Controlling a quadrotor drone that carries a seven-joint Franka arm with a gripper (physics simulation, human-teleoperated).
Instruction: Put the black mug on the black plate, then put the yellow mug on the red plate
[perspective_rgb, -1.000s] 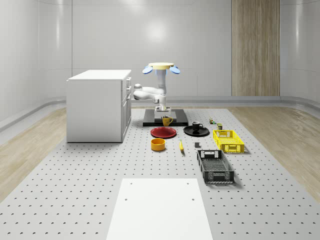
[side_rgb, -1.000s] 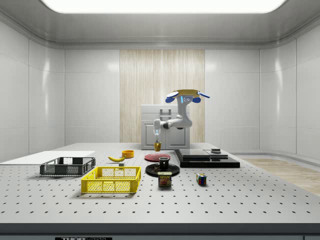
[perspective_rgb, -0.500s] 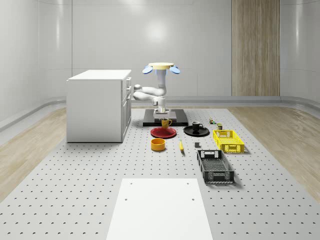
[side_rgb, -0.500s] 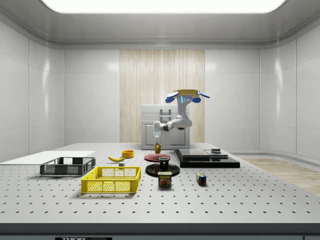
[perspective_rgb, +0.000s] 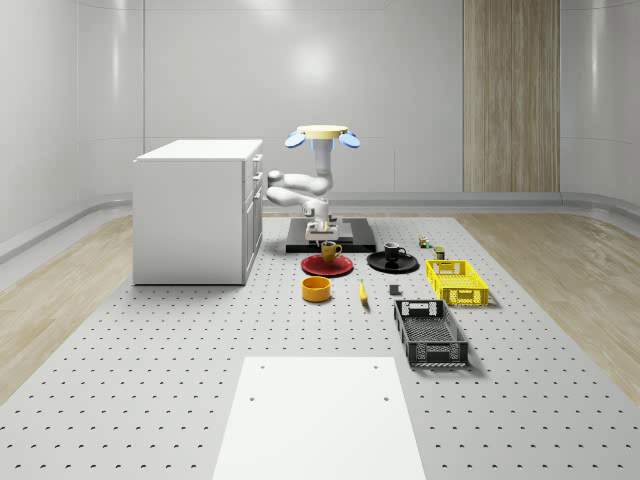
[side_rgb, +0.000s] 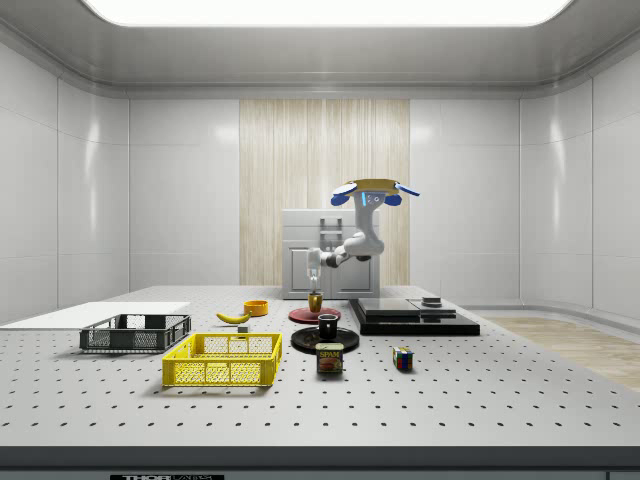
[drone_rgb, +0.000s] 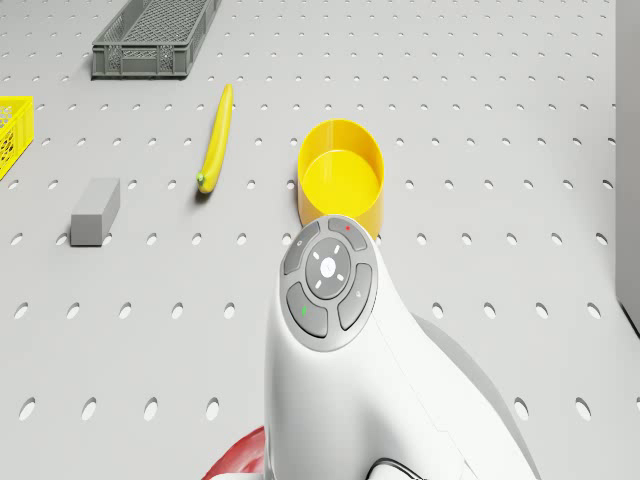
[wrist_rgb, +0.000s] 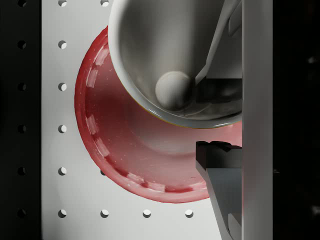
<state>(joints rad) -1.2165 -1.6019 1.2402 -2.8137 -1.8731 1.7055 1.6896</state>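
I'm mounted on the flat black platform (perspective_rgb: 345, 236) near the far edge of the perforated grey tabletop (perspective_rgb: 180, 340), beside the white cabinet (perspective_rgb: 195, 210). My gripper (perspective_rgb: 325, 238) is open around the wall of the glossy yellow mug (perspective_rgb: 330, 251), which stands on the round red plate (perspective_rgb: 327, 265). The black mug (perspective_rgb: 394, 252) sits on the round black plate (perspective_rgb: 392, 263) beside it.

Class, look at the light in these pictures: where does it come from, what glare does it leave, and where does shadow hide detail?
Side view: a bright ceiling panel lights the room evenly. Whole-scene view: soft glare on the back wall, faint shadows under the black crate. Wrist view: highlights glint along the red plate rim, and the mug interior looks washed pale; both side edges fall into near black.
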